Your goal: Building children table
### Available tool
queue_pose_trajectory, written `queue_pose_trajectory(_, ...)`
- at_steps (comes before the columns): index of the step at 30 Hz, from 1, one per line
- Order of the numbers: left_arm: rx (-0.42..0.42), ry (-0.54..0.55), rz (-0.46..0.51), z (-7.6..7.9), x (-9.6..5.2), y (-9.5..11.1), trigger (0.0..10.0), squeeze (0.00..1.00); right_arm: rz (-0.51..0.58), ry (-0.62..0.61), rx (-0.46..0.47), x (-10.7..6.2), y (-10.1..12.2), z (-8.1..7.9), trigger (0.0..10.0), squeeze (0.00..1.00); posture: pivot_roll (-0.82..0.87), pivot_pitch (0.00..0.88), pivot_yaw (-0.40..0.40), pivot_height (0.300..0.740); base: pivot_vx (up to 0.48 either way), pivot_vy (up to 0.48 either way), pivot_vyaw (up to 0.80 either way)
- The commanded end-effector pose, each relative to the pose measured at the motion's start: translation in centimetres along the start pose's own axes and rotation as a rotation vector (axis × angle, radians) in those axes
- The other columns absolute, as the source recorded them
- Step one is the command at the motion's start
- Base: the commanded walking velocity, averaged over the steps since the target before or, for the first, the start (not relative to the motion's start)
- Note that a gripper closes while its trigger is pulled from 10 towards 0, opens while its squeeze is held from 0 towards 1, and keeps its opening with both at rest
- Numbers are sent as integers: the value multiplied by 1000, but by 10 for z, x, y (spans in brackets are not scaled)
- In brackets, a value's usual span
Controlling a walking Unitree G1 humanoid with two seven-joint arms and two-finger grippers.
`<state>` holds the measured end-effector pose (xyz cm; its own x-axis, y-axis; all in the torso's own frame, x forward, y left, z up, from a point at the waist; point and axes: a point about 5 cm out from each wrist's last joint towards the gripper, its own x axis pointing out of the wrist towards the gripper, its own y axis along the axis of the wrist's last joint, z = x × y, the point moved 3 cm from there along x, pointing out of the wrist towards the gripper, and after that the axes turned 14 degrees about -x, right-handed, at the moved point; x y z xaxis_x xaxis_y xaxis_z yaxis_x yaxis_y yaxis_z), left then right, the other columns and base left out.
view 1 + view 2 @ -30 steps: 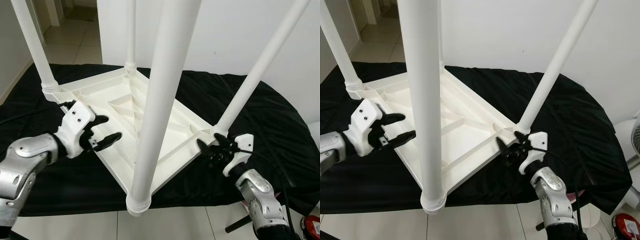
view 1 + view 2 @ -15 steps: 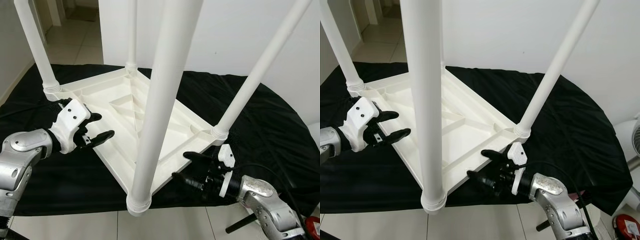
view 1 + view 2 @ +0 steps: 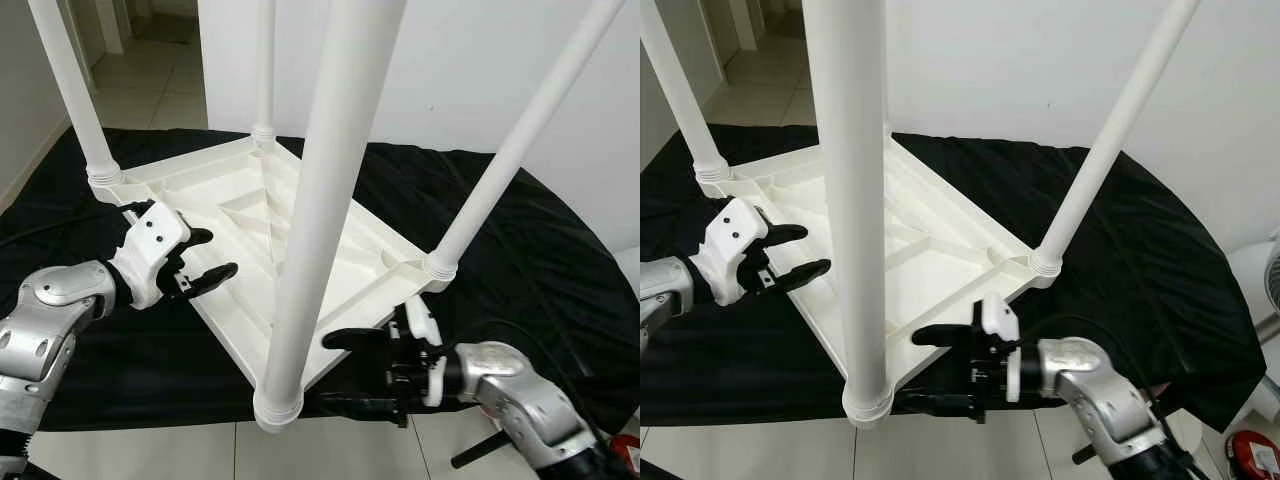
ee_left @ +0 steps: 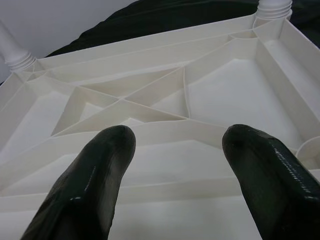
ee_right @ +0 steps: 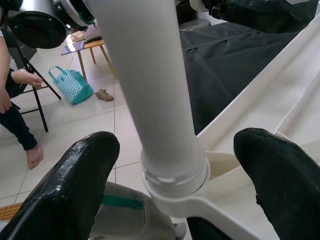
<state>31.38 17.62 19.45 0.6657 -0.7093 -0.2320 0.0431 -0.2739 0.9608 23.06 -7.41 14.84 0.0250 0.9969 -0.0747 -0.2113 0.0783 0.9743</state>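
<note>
Left gripper (image 3: 205, 275): fingers spread, empty, at the left rim of the upturned children's table (image 3: 250, 215), which lies on a black cloth (image 3: 520, 250). Near leg (image 3: 310, 220): upright. Right gripper (image 3: 345, 372): fingers parted, just short of that leg's base. Risk: an uneven lift could tip the overhanging corner floorward.

R gripper (image 5: 175, 170) fingers spread just short of white table leg (image 5: 150, 95) base

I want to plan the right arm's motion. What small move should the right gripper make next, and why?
Probably move the right gripper forward until the near white plastic table leg is between its fingers. Its open black fingers are still short of the leg's base, just above the socket of the upturned white tabletop, while the left gripper waits open at the tabletop's edge.
</note>
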Motion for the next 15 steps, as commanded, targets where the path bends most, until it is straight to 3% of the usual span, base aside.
queue_pose_trajectory(1,16,-68,-16,6,2,-1,10000,0,-9,32,17,8,-4,1,10000,0,65,0,-101,740,0,0,0)
queue_pose_trajectory(11,16,-53,-9,5,1,0,10000,0,29,45,31,31,-7,5,10000,0,76,0,-108,740,0,0,0)
queue_pose_trajectory(13,15,-49,-8,4,0,0,10000,0,78,7,49,51,-6,12,10000,0,80,0,-106,740,0,0,0)
queue_pose_trajectory(15,14,-50,-8,4,0,0,10000,0,92,-3,55,56,-6,13,10000,0,80,0,-106,740,0,0,0)
